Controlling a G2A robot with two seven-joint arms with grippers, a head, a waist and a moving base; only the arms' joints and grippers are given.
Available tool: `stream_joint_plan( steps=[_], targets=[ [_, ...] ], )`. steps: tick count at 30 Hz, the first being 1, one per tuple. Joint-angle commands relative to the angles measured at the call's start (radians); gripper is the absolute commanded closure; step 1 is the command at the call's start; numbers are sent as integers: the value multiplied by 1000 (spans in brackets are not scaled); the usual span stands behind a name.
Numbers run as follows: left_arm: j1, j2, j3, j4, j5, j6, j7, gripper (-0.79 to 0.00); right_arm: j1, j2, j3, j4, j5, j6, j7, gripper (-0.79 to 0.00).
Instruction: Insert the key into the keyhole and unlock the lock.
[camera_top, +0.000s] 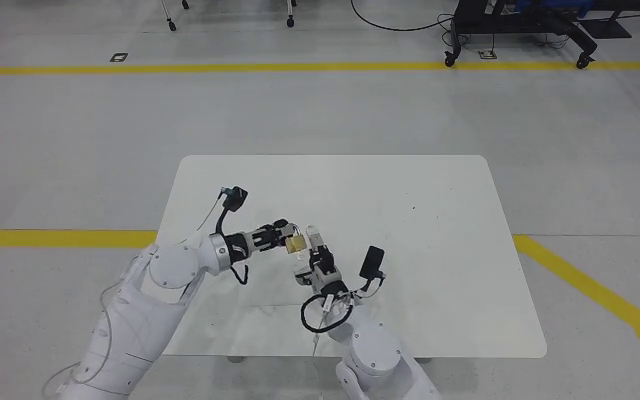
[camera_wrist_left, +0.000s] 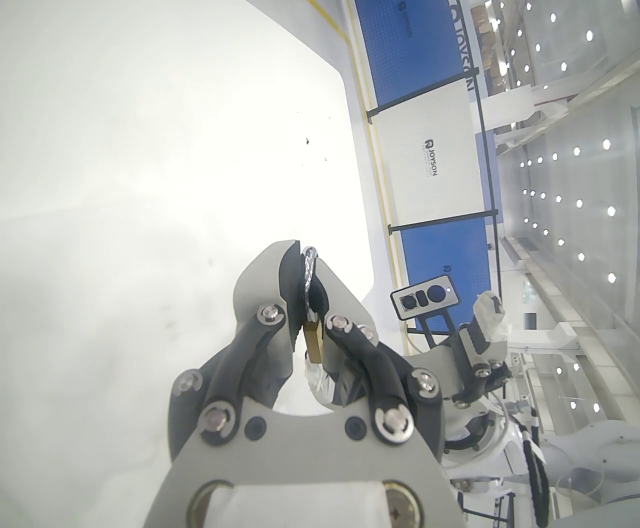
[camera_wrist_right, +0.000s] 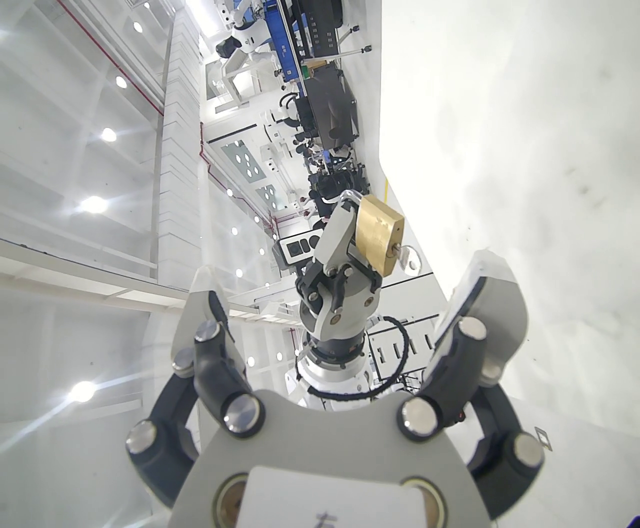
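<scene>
Table (camera_top: 420, 200): white, few dark specks
Floor (camera_top: 100, 130): grey, yellow lines (camera_top: 300, 68)
Left gripper (camera_wrist_left: 304, 265): clamps lock (camera_wrist_right: 378, 235), key (camera_wrist_right: 407, 255) inserted
Right gripper (camera_wrist_right: 346, 275): spread wide

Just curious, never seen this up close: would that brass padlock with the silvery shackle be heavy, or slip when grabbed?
Probably heavy for its size: the brass padlock looks solid metal. Likely rigid, not fragile. It might pivot or slip, since the left gripper seems to pinch only its smooth shackle.
</scene>
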Motion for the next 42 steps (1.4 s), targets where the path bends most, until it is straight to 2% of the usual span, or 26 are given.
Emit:
stream_joint_plan(
  steps=[1,6,9,18,21,26,28,29,31,33,36,40,42],
  targets=[
    [4,1,4,-2,21,-14,5,0,4,-2,2,7,13,16,-5,-653],
    [6,1,16,-8,62,-36,-1,0,20,-8,-2,27,23,57,-9,-708],
    [8,2,23,-16,77,-46,-9,0,27,-11,0,34,29,64,-12,-674],
    [14,6,26,-31,115,-73,-31,0,38,-18,2,41,30,83,-13,-659],
    [17,3,7,-8,38,-61,-18,0,39,-19,2,46,28,86,-13,-665],
    [1,-3,-32,58,-151,41,-21,0,25,-16,-9,33,-30,76,5,-677],
    [-4,-5,-38,77,-211,76,-50,0,16,-12,-20,28,-74,68,35,-646],
    [-8,-6,-40,84,-224,82,-57,0,12,-10,-23,26,-94,65,44,-597],
    [-14,-6,-40,96,-234,93,-64,0,4,-8,-32,20,-125,54,64,-326],
    [-17,-7,-37,103,-243,99,-67,0,-3,-7,-36,14,-132,39,74,-231],
    [-23,-10,-29,110,-261,97,-78,0,-7,-9,-33,17,-130,22,68,-194],
    [-28,-13,-21,115,-263,95,-77,0,-5,-14,-18,26,-88,10,51,-200],
    [-29,-13,-20,118,-267,93,-76,0,-4,-16,-13,28,-75,5,47,-169]
  ],
)
